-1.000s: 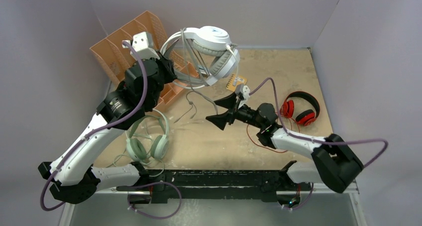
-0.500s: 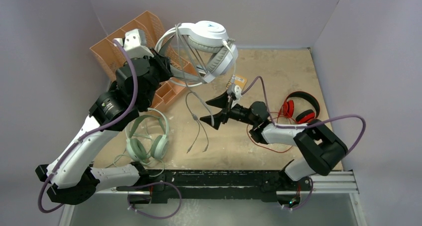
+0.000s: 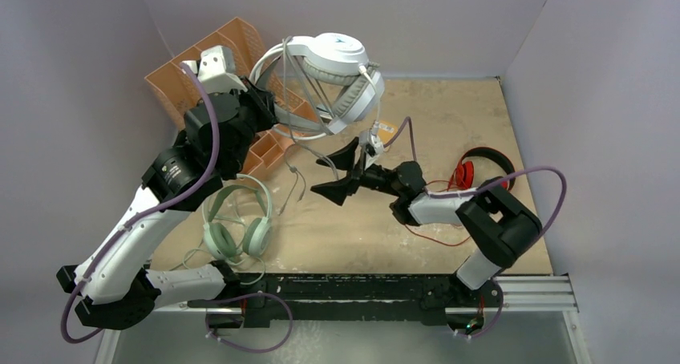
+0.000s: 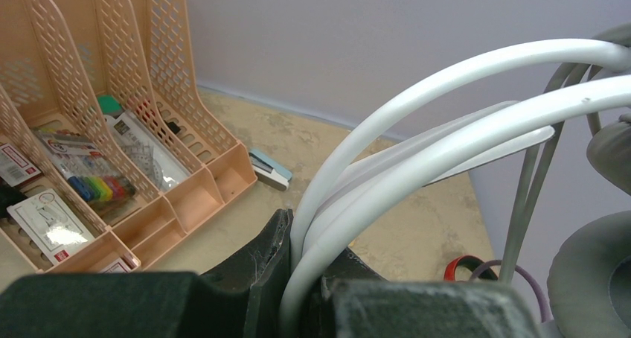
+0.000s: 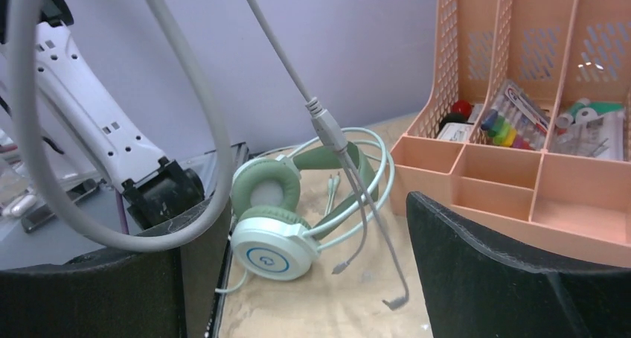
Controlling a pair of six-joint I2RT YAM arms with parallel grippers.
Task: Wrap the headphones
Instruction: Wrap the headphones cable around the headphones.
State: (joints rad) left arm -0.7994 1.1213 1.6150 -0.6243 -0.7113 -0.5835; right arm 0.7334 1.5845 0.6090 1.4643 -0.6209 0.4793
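Above the back left of the counter (image 3: 449, 115), the left pincer (image 4: 298, 275) is clamping tight on the headband of the white headset (image 3: 341, 59) and holding it aloft, just beside the orange rack (image 3: 216, 51). The ear cups are hanging toward the right. The grey cord (image 5: 325, 126) is dangling from the headset in loops, its plugs hanging free above the counter. The right pincer (image 3: 341, 171) is hovering below the headset with its fingers spread wide; the cord is hanging down between them and neither finger is gripping it, though whether a loop is brushing one finger is hard to tell. The mint headset (image 3: 236, 224) is lying flat near the counter's front left edge, under the left arm. The red headset (image 3: 467, 174) is lying toward the right side, partly hidden behind the right arm, its red cord trailing on the counter.
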